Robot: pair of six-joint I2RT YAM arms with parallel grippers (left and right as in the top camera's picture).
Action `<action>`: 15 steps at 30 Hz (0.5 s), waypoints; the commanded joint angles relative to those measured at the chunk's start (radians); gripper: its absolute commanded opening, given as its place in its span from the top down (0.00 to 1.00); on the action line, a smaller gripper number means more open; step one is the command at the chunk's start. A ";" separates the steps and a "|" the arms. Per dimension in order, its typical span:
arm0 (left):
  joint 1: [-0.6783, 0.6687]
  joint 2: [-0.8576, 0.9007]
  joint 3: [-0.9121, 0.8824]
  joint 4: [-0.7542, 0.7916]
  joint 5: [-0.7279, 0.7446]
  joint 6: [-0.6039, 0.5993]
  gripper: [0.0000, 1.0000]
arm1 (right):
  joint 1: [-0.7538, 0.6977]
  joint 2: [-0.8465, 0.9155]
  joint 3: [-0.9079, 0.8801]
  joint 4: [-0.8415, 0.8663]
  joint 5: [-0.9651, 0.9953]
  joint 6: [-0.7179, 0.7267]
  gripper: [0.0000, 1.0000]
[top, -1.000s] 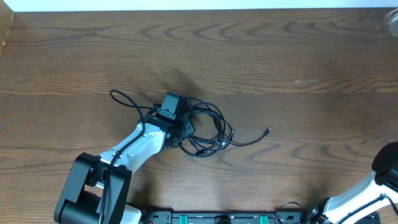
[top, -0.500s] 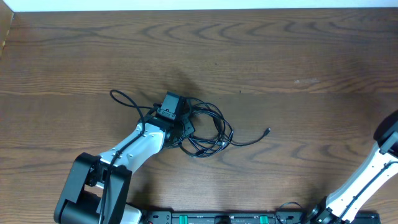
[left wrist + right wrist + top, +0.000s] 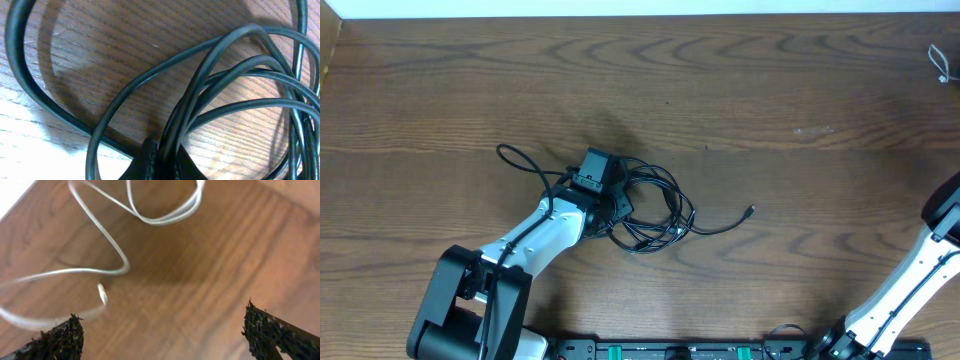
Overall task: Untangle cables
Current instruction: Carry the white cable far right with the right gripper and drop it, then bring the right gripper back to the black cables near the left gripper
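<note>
A tangle of black cables (image 3: 655,205) lies mid-table, one plug end (image 3: 750,210) trailing right and a loop (image 3: 515,155) sticking out left. My left gripper (image 3: 616,205) is down in the tangle's left side. In the left wrist view the left gripper (image 3: 161,162) is shut on black cable strands (image 3: 200,95). The white cable (image 3: 942,62) lies alone at the far right edge. The right wrist view shows this white cable (image 3: 117,255) looped on the wood, with my right gripper (image 3: 165,335) open above it and nothing between its fingers (image 3: 65,337).
The right arm (image 3: 935,235) runs up along the table's right edge, its gripper beyond the overhead view. The left arm's base (image 3: 470,300) stands at the front left. A white wall strip (image 3: 640,8) borders the far table edge.
The right gripper has opened and the white cable now lies on the table at the far right. The right arm moved away along the right edge. The left arm has not moved.
</note>
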 commanded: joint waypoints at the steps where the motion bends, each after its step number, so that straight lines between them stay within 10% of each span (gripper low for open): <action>1: -0.002 0.009 0.008 0.000 0.005 -0.009 0.92 | 0.001 -0.154 0.003 -0.062 -0.092 0.017 0.01; 15: -0.045 -0.201 0.008 0.086 0.070 0.095 0.93 | 0.124 -0.529 0.003 -0.636 -0.478 0.069 0.01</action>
